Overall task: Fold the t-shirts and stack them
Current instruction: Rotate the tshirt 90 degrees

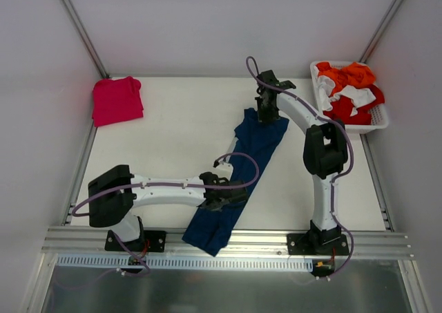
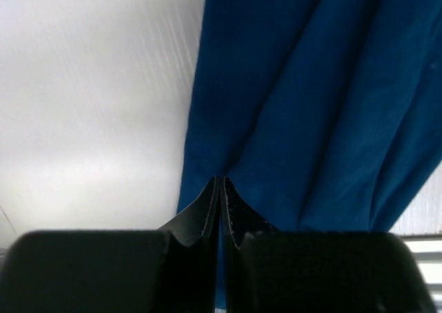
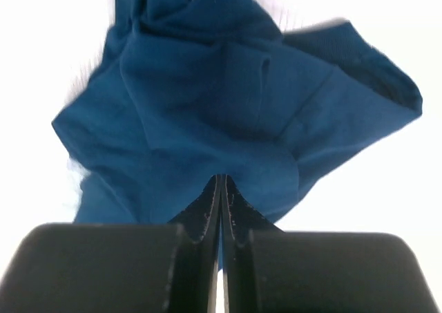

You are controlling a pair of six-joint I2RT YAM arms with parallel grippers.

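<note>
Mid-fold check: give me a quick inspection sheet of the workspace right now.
Surface: white table, no spills seen.
Job's things: navy t-shirt bunched lengthwise, stretched diagonally, near end hanging over the front rail; pink t-shirt folded, far left corner.
Clutter: basket of red, orange and white clothes, far right.
Tools: left tool and right tool both shut on the navy t-shirt.
Cables: purple cables along both arms; one loop crosses the navy t-shirt.
Surroundings: white walls.

navy t-shirt (image 2: 304, 99) cropped at top and right (left wrist view), garments (image 1: 349, 95) in basket (image 1: 366, 128) indistinguishable
</note>
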